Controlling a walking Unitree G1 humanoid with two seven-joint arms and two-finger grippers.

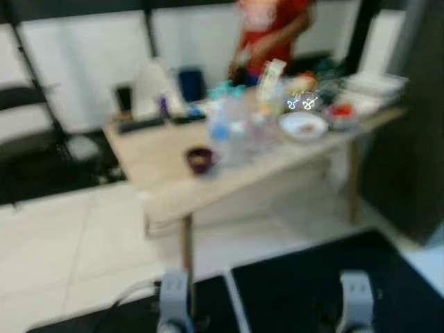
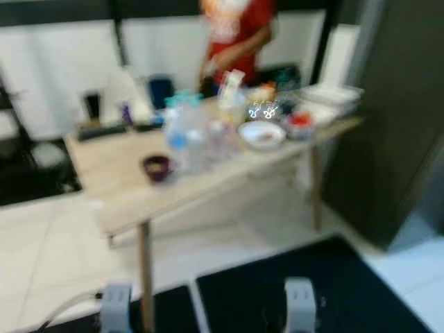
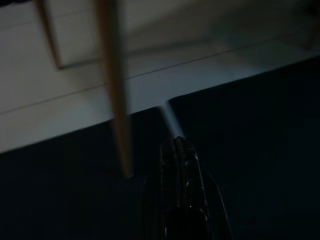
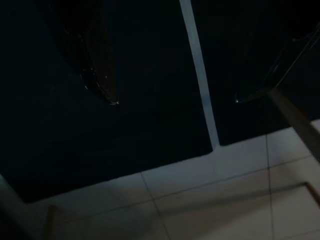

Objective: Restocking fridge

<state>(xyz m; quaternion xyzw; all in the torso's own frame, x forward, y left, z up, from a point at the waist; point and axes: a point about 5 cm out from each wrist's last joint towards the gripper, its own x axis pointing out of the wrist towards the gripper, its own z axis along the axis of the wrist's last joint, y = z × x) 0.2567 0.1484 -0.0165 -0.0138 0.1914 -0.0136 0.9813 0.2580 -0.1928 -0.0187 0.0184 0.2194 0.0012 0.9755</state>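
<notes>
Wooden table [image 1: 159, 156]: dark bowl [image 1: 199, 159], bottles [image 1: 232, 128], white bowl [image 1: 303, 126].

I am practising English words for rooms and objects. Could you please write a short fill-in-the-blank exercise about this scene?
1. The white bowl and the clear bottles stand on a wooden ____.
2. The person behind it wears a ____ shirt.
3. The left gripper hangs with its fingers ____.
4. The right gripper hangs with its fingers ____.

Missing words: table; red; shut; open
</notes>
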